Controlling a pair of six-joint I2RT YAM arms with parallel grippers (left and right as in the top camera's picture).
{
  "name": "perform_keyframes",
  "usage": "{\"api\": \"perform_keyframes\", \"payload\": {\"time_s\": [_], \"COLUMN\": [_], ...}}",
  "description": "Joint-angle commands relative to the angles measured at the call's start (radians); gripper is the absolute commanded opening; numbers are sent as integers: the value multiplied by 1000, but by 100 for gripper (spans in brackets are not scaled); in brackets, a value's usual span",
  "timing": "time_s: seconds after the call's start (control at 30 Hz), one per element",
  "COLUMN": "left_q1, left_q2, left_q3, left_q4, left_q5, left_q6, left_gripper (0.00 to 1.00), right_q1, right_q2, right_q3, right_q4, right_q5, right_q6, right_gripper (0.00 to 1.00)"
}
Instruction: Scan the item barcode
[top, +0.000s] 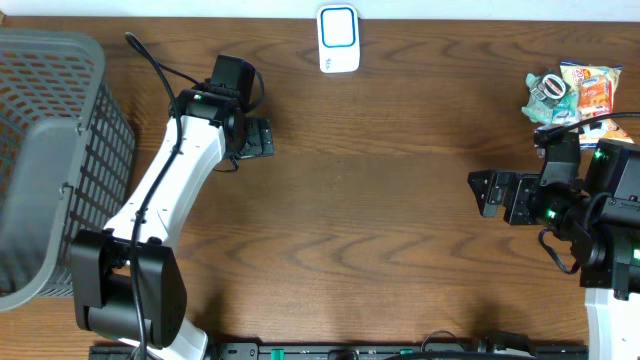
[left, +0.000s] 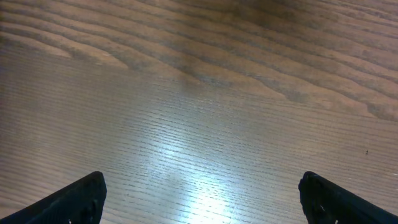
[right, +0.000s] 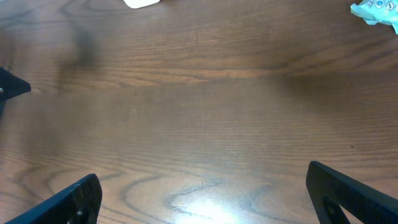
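Observation:
A white scanner with a blue face (top: 338, 38) stands at the table's far edge, in the middle. A pile of snack packets (top: 575, 92) lies at the far right: orange, teal and white items, with no barcode visible. My left gripper (top: 262, 138) hovers open left of centre, with only bare wood between its black fingertips (left: 74, 202). My right gripper (top: 488, 192) is open at the right, pointing left, below the packets and apart from them. In the right wrist view, a corner of the scanner (right: 142, 2) and a teal packet (right: 376, 11) show at the top edge.
A grey mesh basket (top: 50, 150) fills the table's left end, beside the left arm. Cables run along the near edge. The wooden table top (top: 380, 150) lies between the two grippers.

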Motion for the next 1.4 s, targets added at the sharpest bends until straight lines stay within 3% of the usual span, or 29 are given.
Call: {"api": "perform_keyframes", "payload": {"time_s": [0.0,0.43,0.6,0.9,1.1,1.37], "left_q1": [2,2,2,2,2,2], "left_q2": [3,3,3,3,3,3], "left_q3": [6,6,6,6,6,6], "left_q4": [-2,-2,-2,-2,-2,-2], "left_q5": [-9,-9,-9,-9,-9,-9], "left_q6": [3,3,3,3,3,3], "left_gripper": [98,98,98,97,98,98], "right_q1": [11,12,12,16,64,215], "right_q2": [-2,-2,18,-8,-119,-344], "right_q3": [-6,-6,-27,-251,-436,-679], "right_q4": [-2,-27,40,335,588,860], "right_q5": [43,77,85,71,55,201], "right_q6": [8,5,5,89,124,124], "right_gripper": [99,99,99,99,99,99]}}
